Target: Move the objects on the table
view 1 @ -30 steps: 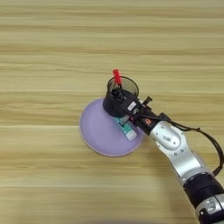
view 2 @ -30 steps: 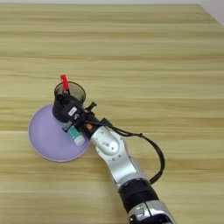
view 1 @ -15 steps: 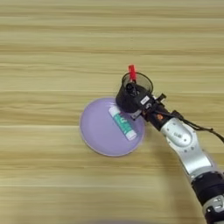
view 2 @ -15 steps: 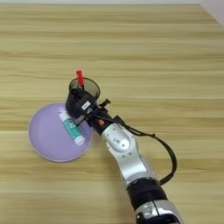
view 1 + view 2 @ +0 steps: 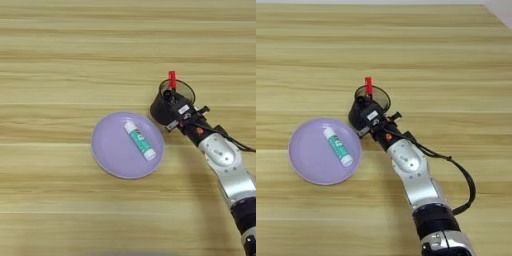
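**Mesh cup in the claw, just off the plate's rim**

The small black wire-mesh pen cup sits right of the middle of the wide light-brown wooden bench, far from every edge, just beside the upper right rim of the round lilac plate. The black two-fingered claw on the silver forearm reaches in from the bottom right corner and sits against the cup's near wall, seemingly pinching it; holding the wall, not the contents, would let cup and pens travel together. The thin red-capped marker stands in the cup, its cap poking above the far rim. A black pen cannot be told apart from the dark mesh. The green-and-white tube lies slantwise on the plate, clear of the claw, apparently left alone
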Tool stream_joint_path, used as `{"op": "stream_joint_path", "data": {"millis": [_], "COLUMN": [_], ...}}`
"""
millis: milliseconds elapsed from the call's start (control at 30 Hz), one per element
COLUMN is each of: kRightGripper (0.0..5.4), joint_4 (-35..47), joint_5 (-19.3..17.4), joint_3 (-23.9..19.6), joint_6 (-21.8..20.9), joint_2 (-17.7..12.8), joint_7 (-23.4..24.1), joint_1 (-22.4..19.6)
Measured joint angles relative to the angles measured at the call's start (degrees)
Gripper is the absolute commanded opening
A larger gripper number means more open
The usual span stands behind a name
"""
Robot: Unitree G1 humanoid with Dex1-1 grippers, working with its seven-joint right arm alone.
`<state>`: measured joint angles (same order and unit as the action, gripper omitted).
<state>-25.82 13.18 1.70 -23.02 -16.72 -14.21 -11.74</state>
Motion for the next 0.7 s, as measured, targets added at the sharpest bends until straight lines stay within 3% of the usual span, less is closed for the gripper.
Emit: {"op": "stream_joint_path", "data": {"millis": [267, 700], "kRightGripper": [1.33, 1.33], "joint_4": [-0.27, -7.85], "joint_5": [-0.04, 1.39], "joint_3": [-1.76, -1.82], "joint_6": [1.47, 2.73], "joint_2": [-1.21, -2.58], "joint_7": [1.31, 3.87], "joint_1": [1.65, 1.42]}}
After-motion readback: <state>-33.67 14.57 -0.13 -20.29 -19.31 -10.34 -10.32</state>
